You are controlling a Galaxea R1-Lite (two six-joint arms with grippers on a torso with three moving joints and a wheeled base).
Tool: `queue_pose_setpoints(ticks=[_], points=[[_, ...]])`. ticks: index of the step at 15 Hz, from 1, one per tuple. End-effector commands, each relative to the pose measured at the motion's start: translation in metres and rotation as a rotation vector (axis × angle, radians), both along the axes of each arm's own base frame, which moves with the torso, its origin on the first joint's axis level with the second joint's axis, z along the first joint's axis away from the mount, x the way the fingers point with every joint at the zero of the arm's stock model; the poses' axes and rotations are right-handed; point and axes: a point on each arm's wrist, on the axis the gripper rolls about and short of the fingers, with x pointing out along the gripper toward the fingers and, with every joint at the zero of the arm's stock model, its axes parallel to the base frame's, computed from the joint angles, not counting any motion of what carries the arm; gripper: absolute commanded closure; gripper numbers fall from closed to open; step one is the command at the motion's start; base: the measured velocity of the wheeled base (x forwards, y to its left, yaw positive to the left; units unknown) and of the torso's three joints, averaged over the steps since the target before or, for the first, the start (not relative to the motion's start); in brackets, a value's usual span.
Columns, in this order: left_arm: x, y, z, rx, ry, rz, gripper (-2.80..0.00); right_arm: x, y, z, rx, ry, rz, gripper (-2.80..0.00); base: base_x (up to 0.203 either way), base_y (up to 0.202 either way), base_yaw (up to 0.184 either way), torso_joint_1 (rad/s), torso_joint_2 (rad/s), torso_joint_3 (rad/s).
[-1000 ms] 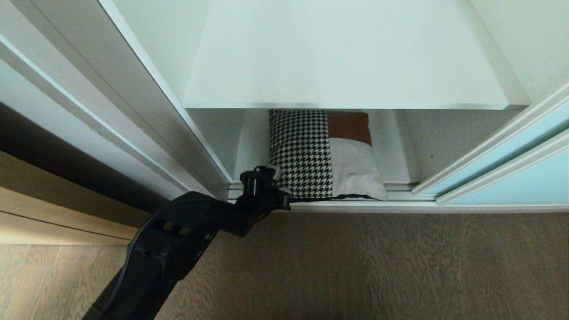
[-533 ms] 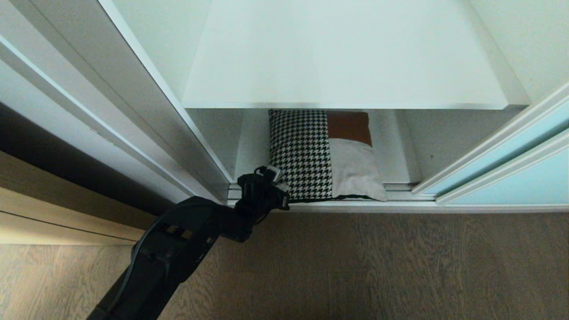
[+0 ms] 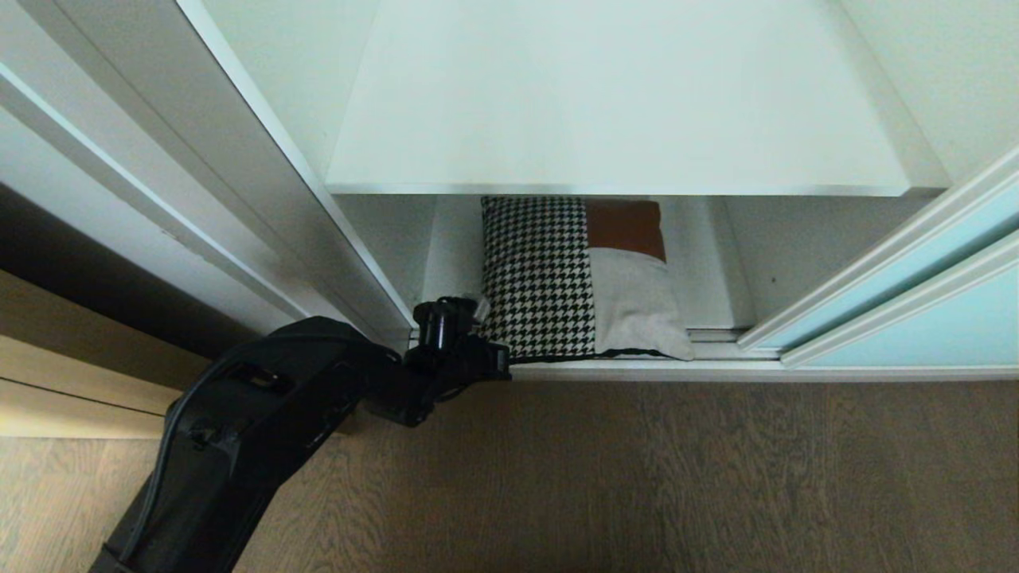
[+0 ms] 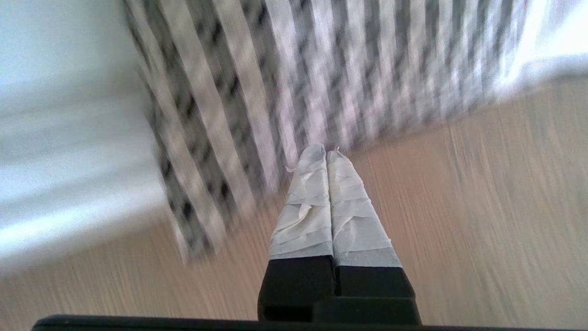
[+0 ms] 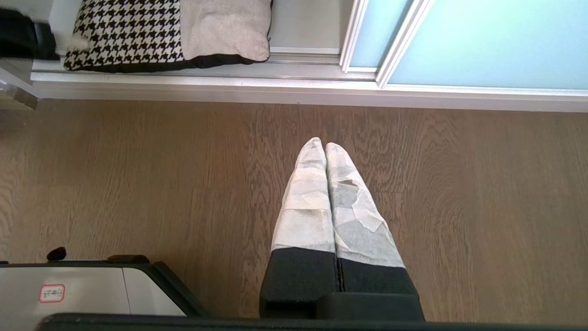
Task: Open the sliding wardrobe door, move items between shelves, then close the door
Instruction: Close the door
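Wardrobe interior fills the upper half of the head view: an upper white shelf [image 3: 613, 103] spreads across the top centre, and beneath its front edge lies the lower shelf [image 3: 716, 270]. The sliding wardrobe door [image 3: 915, 310] sits pushed to the right edge of the frame, its pale blue glass clear of the opening, so the opening step looks done. Wooden floor [image 3: 677, 477] covers the lower half.

On the lower shelf, at the middle of the frame, rests the cushion [image 3: 581, 278], houndstooth patch leftward, brown and beige patches rightward, its front edge at the door track [image 3: 716, 336].

From the lower left corner the left arm reaches up to the cushion's near left corner. The left gripper [image 4: 326, 154] has its taped fingers [image 4: 307, 202] pressed together with nothing between them, tips just at the cushion's edge in the wrist view. The right gripper [image 5: 325, 145] hangs over bare floor, likewise closed and empty.

The step in hand appears to be pushing the cushion into place on the lower shelf. To do it well, the jaws would need to stay shut and press on the corner seam firmly enough to move fabric and filling, not just the piping. The push should bring the cushion clear of the door track.
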Motion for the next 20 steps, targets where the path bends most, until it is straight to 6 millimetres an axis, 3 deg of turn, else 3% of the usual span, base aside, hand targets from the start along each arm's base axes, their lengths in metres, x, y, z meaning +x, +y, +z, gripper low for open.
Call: queue_pose_setpoints(ticks=[1,4,9,14,17,20], points=[[-0.006,0.001,0.003,0.026,0.069,-0.015,0.0,0.0,0.0,0.0,0.001,0.001,0.0,0.0,0.0,0.0,0.0,0.0,0.0,0.0],[-0.001,-0.001,-0.012,0.063,0.134,-0.01,0.0,0.0,0.0,0.0,0.001,0.001,0.0,0.0,0.0,0.0,0.0,0.0,0.0,0.0],[0.028,-0.016,-0.032,0.096,0.024,0.093,0.0,0.0,0.0,0.0,0.001,0.001,0.0,0.0,0.0,0.0,0.0,0.0,0.0,0.0],[0.033,-0.017,-0.045,0.13,-0.083,0.105,0.0,0.0,0.0,0.0,0.001,0.001,0.0,0.0,0.0,0.0,0.0,0.0,0.0,0.0],[0.036,-0.017,-0.039,0.095,-0.183,0.141,0.0,0.0,0.0,0.0,0.001,0.001,0.0,0.0,0.0,0.0,0.0,0.0,0.0,0.0],[0.04,-0.014,-0.02,0.034,-0.317,0.167,0.0,0.0,0.0,0.0,0.001,0.002,0.0,0.0,0.0,0.0,0.0,0.0,0.0,0.0]])
